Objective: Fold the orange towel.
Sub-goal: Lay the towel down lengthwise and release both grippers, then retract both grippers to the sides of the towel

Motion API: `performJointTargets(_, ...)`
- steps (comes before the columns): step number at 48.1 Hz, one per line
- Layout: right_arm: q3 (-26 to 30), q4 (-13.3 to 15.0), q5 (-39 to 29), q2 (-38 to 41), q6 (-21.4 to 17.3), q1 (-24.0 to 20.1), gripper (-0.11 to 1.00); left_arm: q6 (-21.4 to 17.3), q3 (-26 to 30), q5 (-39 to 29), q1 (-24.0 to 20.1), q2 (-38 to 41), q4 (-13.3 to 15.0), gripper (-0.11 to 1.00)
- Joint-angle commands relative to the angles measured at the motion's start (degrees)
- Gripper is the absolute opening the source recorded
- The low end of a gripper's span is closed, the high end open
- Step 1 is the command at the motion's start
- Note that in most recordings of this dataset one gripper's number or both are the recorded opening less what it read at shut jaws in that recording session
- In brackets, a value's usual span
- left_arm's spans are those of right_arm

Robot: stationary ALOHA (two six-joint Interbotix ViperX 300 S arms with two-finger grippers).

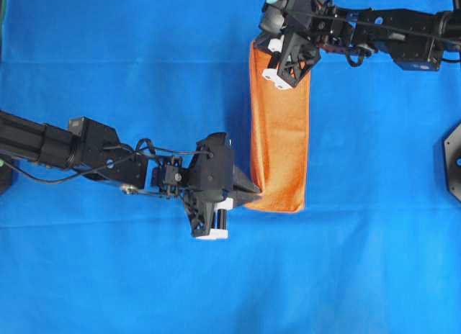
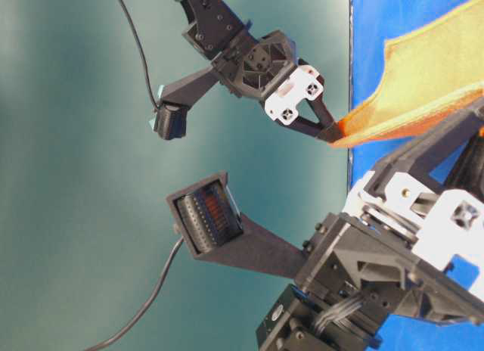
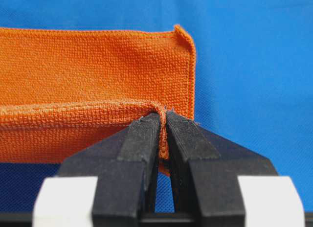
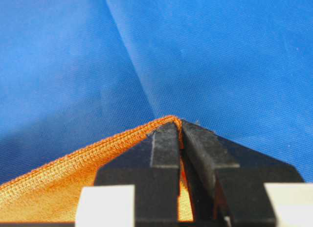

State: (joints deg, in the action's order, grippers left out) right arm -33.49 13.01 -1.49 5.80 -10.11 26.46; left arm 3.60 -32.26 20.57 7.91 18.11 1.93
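1. A large blue cloth [image 1: 108,53] covers the whole table.
2. The orange towel [image 1: 281,140], a folded strip, lies right of centre.
3. Left gripper [image 1: 252,193] pinches its 6 o'clock corner.
4. Right gripper [image 1: 277,75] is clamped on its 12 o'clock corner.

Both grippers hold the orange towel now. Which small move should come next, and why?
Probably carry both pinched corners sideways across the orange towel: left gripper and right gripper are shut on its lifted edge, and the fold is not yet laid flat.
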Motion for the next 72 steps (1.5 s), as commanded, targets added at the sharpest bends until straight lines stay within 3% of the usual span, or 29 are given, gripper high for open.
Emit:
performJointTargets(1,1.7,0.6,1.4,-1.1,0.1,0.9,0.04,0.1,1.0,0.7,3.6,-1.8,-0.3,0.02)
performJointTargets(13,1.6,1.8,2.8,-1.1,0.2,0.3,0.05,1.0,1.0,0.4,2.5,-1.5,-0.2,0.02)
performJointTargets(15,1.6,1.8,2.7,-1.1,0.1,0.3,0.11,1.0,1.0,0.4,2.5,-1.6,-0.2,0.04)
performJointTargets(17,1.6,1.8,2.8,-1.1,-0.1,0.3,0.22,1.0,0.9,0.4,2.5,-1.6,0.0,0.12)
performJointTargets(25,1.2,1.7,2.6,-1.2,-0.4,0.3,0.65,0.9,-0.3,-0.5,2.2,-2.5,0.1,0.61)
performJointTargets(30,1.1,1.8,2.5,-1.4,-0.6,0.2,0.65,0.9,-1.3,-2.5,1.9,-4.1,0.0,0.85)
performJointTargets(37,0.2,1.7,2.3,-2.5,-0.8,0.2,0.65,0.9,-4.0,-7.8,1.8,-9.2,0.1,0.74)
performJointTargets(46,-2.8,1.6,2.2,-6.6,-0.9,0.1,0.65,0.3,-10.9,-10.8,1.1,-19.5,-0.1,0.74)
performJointTargets(56,-9.8,1.1,2.2,-14.9,-1.1,-0.3,0.65,0.3,-19.3,-9.5,-0.8,-29.7,-0.1,0.74)
performJointTargets(72,-23.9,-4.1,5.7,-32.0,-1.1,-4.8,0.65,0.1,-30.1,-2.3,-5.4,-40.0,-0.1,0.74)
